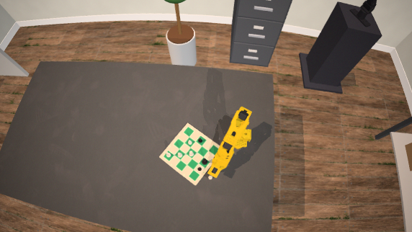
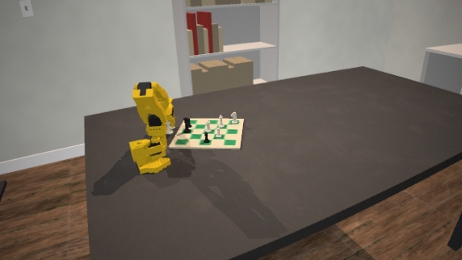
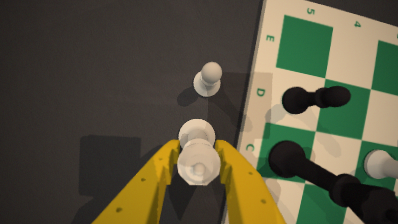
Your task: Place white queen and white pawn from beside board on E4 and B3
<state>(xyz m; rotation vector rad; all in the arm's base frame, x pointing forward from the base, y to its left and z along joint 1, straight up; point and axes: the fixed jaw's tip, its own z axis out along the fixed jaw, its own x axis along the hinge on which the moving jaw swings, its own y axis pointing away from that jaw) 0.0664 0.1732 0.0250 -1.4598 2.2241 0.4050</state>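
The white queen (image 3: 198,162) (image 2: 169,128) stands on the table beside the board's 5 edge. My gripper (image 3: 198,145) is slightly open, its fingers on either side of the queen's upper part; contact is not clear. The white pawn (image 3: 207,80) (image 1: 210,177) stands on the table just past the queen, near the board's D row. Square E4 (image 3: 348,56) (image 1: 187,171) is bare. Square B3 (image 1: 196,145) looks bare in the top view. The arm hides my fingertips in the top and exterior views.
The green and cream board (image 1: 162,156) (image 3: 254,120) lies beside the gripper. A black pawn (image 3: 296,100) on D5 and a tall black piece (image 3: 287,159) on C5 stand close by. A white piece (image 3: 378,164) is on C3, with several others further across.
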